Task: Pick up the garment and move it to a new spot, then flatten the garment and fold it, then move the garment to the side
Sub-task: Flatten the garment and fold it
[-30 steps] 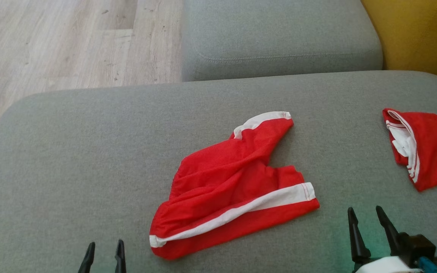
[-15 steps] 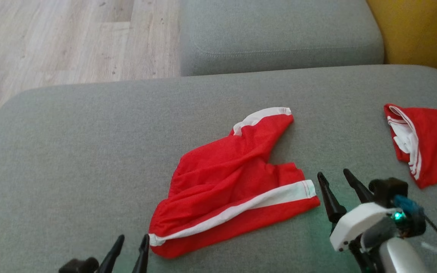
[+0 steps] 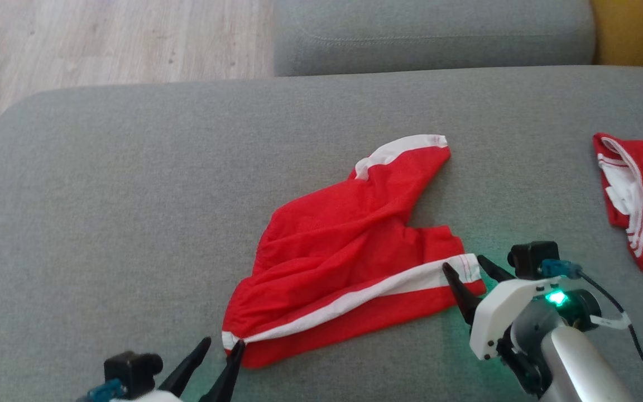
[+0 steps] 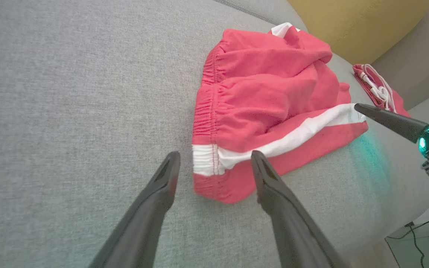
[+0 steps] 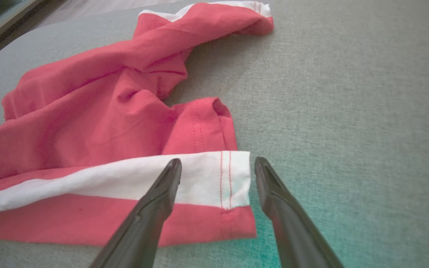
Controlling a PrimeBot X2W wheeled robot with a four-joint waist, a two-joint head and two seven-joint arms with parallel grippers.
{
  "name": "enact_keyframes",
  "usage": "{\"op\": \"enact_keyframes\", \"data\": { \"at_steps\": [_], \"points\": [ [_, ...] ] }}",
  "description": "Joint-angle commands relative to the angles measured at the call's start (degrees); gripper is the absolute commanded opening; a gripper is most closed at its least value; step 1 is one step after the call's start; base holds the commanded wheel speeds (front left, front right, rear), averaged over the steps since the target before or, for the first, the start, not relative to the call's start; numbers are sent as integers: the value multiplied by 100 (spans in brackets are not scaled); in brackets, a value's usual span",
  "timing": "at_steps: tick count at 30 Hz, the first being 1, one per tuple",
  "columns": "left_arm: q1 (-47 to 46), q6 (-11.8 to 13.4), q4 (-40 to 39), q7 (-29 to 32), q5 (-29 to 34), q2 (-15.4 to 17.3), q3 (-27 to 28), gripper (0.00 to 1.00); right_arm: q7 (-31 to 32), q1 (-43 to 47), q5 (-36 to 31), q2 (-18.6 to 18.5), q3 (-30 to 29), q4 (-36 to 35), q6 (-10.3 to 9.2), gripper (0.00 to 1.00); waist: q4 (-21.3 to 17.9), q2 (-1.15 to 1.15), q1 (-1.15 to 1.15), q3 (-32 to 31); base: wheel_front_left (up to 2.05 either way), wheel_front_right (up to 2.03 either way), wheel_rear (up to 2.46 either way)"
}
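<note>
Red shorts (image 3: 349, 240) with a white side stripe lie crumpled in the middle of the grey sofa cushion (image 3: 132, 212). My left gripper (image 3: 221, 349) is open at the waistband corner (image 4: 214, 163), its fingers straddling the white stripe's end. My right gripper (image 3: 464, 268) is open at the leg hem corner (image 5: 233, 178), one finger over the stripe, the other beside the hem. Neither holds cloth. In the left wrist view the shorts (image 4: 274, 100) spread away from my left gripper (image 4: 214, 162); in the right wrist view the shorts (image 5: 99, 126) spread left of my right gripper (image 5: 218, 165).
A second red garment (image 3: 639, 195) with white trim lies at the cushion's right edge. Another grey cushion (image 3: 433, 33) stands behind, a yellow surface (image 3: 639, 28) at the back right, and wooden floor (image 3: 104, 39) at the back left.
Both grippers have moved forward to the shorts' near corners, left to the waistband end, right to the hem end. The camera has tilted down, shifting the whole scene.
</note>
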Motion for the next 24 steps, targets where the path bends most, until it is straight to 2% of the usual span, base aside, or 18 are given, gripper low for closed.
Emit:
{"op": "enact_keyframes", "data": {
  "at_steps": [1,13,24],
  "points": [
    [-260,9,-168,-15,-70,94,156,100,-24,-256,29,-38,120,-153,39,100,17,0,-1,26,0,0,0],
    [-556,9,8,-156,-759,365,-292,100,-98,-409,174,-81,335,38,39,100,-119,0,-1,140,0,0,0],
    [-803,9,407,-311,-991,505,-494,100,-161,-520,230,-81,456,134,39,100,-227,0,-1,202,0,0,0]
  ]
}}
